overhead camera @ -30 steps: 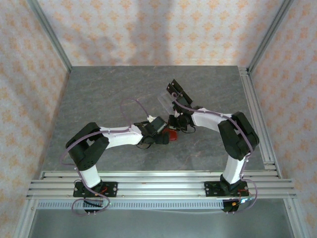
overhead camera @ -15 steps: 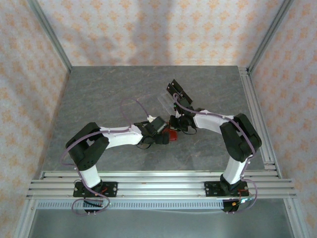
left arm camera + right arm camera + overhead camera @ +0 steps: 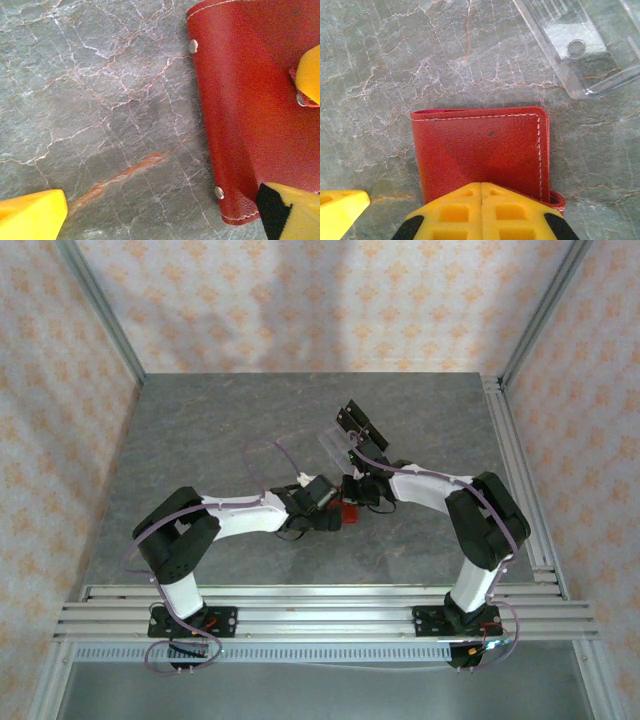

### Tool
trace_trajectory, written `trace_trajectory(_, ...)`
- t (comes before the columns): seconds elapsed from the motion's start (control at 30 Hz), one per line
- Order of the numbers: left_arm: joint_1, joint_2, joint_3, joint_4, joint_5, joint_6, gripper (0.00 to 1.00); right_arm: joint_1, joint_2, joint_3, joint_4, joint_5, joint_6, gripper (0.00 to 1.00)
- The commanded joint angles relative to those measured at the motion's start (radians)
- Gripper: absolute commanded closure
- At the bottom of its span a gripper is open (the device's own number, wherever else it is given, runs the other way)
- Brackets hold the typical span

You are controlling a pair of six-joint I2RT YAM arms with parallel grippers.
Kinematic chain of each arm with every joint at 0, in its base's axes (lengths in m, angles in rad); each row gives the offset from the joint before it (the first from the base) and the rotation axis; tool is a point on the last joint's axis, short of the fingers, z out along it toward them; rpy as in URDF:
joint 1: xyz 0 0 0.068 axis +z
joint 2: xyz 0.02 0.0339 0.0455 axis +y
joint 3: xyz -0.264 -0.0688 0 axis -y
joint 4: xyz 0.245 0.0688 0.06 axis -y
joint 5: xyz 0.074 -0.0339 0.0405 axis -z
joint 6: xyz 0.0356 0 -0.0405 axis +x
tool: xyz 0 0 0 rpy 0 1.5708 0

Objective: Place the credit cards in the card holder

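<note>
The grey stone bench (image 3: 200,460) is the biggest thing here. Two white and black arms reach over it and meet near the middle. The left arm (image 3: 240,515) comes in from 9 o'clock. The right arm (image 3: 430,480) comes in from 3 o'clock.

A clear plastic stand (image 3: 580,50) sits on the bench. From above it is at 12 o'clock from where the arms meet, just beside the right arm.

The card holder (image 3: 480,150) is red and flat. It lies folded shut on the bench, right between the two arms. In the right wrist view the clear stand is at 1 o'clock from it, close but not touching.

The left gripper (image 3: 160,215) is spread wide and holds nothing. One yellow finger sits on the bare bench at 7 o'clock in its own view. The other sits at the corner of the card holder at 5 o'clock.

The right gripper (image 3: 481,200) has its yellow fingers pressed tight together. The tips rest on top of the card holder near its middle.
</note>
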Motion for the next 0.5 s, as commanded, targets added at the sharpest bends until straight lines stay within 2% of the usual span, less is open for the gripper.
trace_trajectory(0.0,-0.003,0.017,-0.008,-0.018,-0.019,-0.013,0.0,0.009,0.027,-0.065,-0.176,0.069,-0.017,1.0)
trace_trajectory(0.47,-0.002,0.023,-0.007,-0.012,-0.018,-0.016,0.0,0.035,-0.021,-0.125,-0.097,0.086,-0.014,1.0)
